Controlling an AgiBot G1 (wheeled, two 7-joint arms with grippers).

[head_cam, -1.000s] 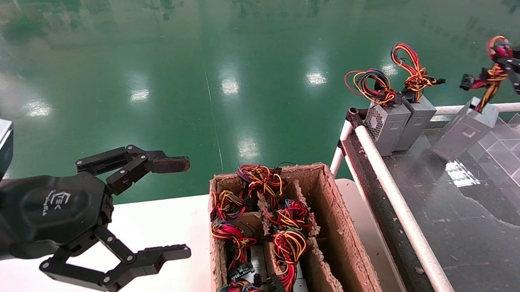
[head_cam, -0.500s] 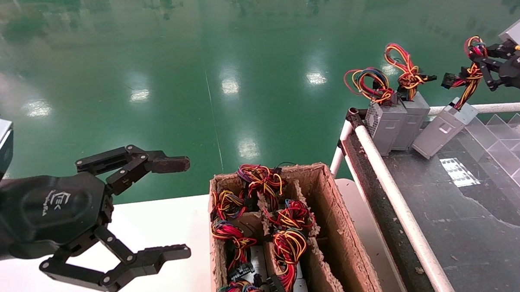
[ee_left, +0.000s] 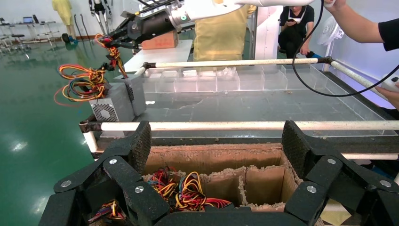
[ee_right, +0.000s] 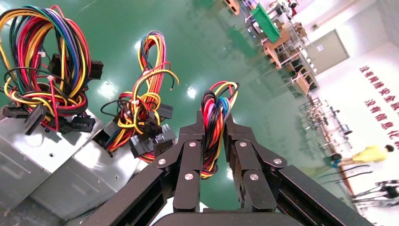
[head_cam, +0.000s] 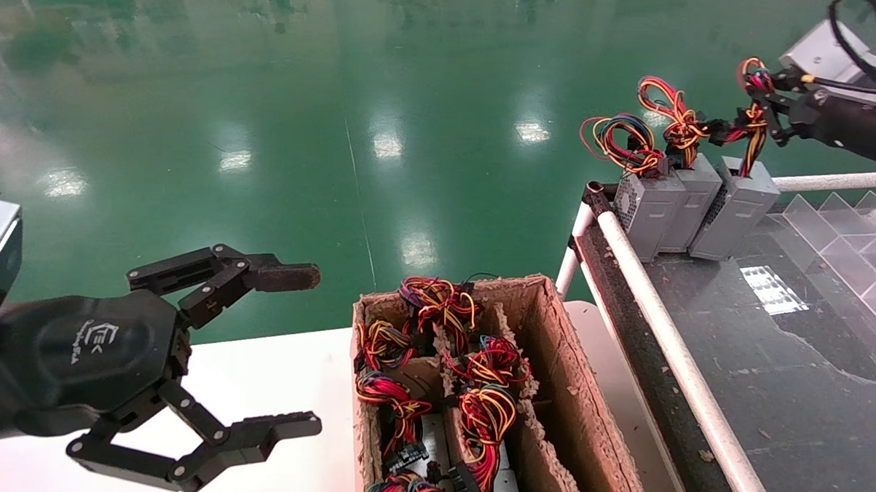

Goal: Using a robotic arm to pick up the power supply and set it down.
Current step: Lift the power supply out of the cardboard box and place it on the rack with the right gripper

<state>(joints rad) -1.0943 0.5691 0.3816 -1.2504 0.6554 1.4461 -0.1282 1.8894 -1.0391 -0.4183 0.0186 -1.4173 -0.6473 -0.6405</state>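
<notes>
My right gripper [head_cam: 762,97] is shut on the coloured wire bundle [ee_right: 214,123] of a grey power supply [head_cam: 736,210]. That box stands nearly upright on the dark bench [head_cam: 783,374], against two more power supplies [head_cam: 649,210] in a row at the bench's far left corner. In the right wrist view the gripper [ee_right: 215,120] pinches the wires, and the held box itself is hidden beneath it. My left gripper [head_cam: 316,349] hangs open and empty at the lower left, over the white table [head_cam: 273,371].
A worn cardboard box [head_cam: 558,396] with dividers holds several more wired supplies between the white table and the bench. A white rail [head_cam: 668,334] edges the bench. Clear plastic dividers [head_cam: 853,239] stand at the bench's far right. People [ee_left: 357,23] stand behind the bench.
My right gripper moved left with the supply. The box swung from tilted to nearly upright and now sits against the other two. The left arm stayed still.
</notes>
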